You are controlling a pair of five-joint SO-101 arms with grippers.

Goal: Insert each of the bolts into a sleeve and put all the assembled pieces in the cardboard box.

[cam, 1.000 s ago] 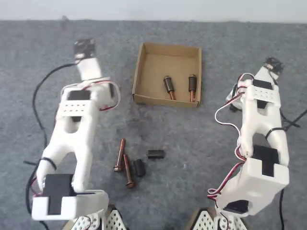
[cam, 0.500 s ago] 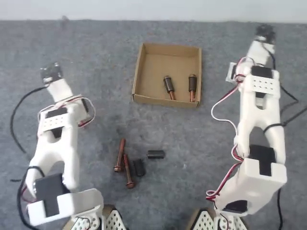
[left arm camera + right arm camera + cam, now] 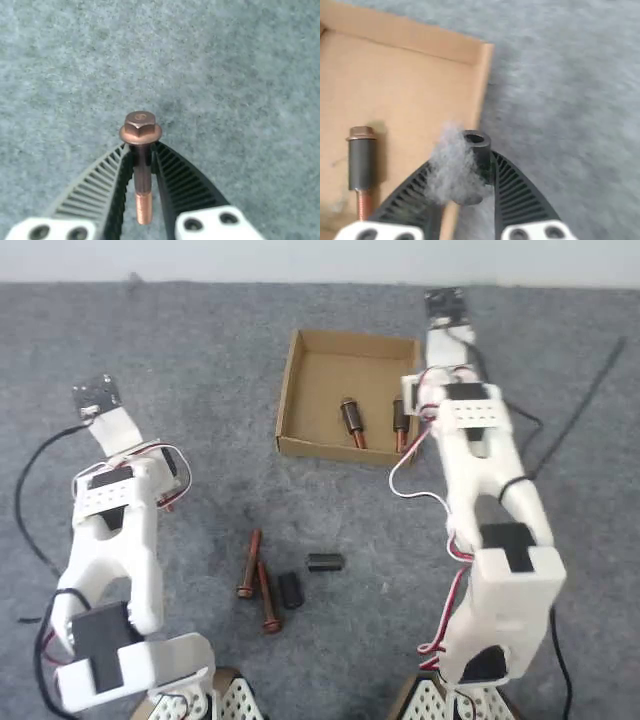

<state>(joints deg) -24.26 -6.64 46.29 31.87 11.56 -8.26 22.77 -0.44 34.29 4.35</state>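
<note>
One box (image 3: 291, 390) sits by the right gripper (image 3: 465, 162), which grips a sleeve (image 3: 479, 150) at its rim; the left gripper (image 3: 141, 146) clamps a bolt (image 3: 141, 131), head beyond the tips, its stamp (image 3: 140, 118) unreadable. Two assembled pieces (image 3: 352, 421) lie in the box

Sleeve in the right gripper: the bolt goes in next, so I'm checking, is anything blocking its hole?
A grey fluff tuft clings to the side of the sleeve, beside the hole. The hole itself looks open; the fluff might snag the bolt.
</note>
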